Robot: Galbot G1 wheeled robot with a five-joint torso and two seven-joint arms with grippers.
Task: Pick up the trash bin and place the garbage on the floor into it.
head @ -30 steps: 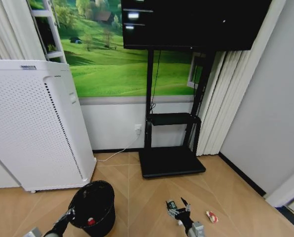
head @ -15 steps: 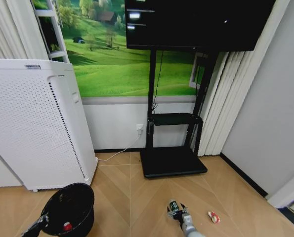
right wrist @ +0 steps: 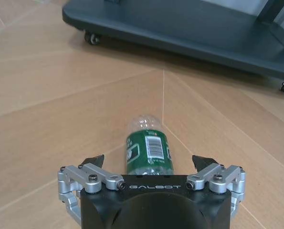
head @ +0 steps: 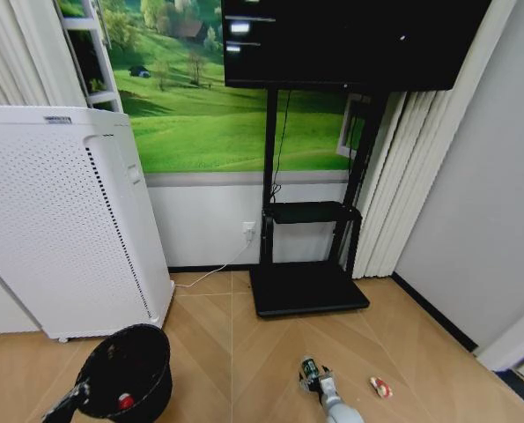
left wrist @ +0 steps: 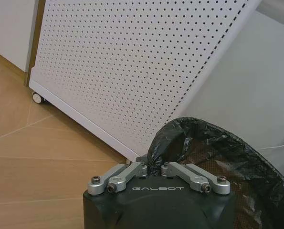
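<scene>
1 bin [head: 125, 370], 1 bottle [right wrist: 148, 150], 1 wrapper [head: 380, 387]

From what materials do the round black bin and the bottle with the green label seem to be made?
The round black bin, pinched at its rim by the left gripper, looks like plastic; its crinkled glossy liner suggests thin film. The bottle with the green label, between the open right gripper's fingers, looks like clear plastic, since the floor shows through its top.

Left pincer [left wrist: 152, 168] clamped, right pincer [right wrist: 149, 164] spread.

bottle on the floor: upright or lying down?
Lying down. The bottle rests on its side on the wood floor, between the open fingers of the right gripper.
</scene>
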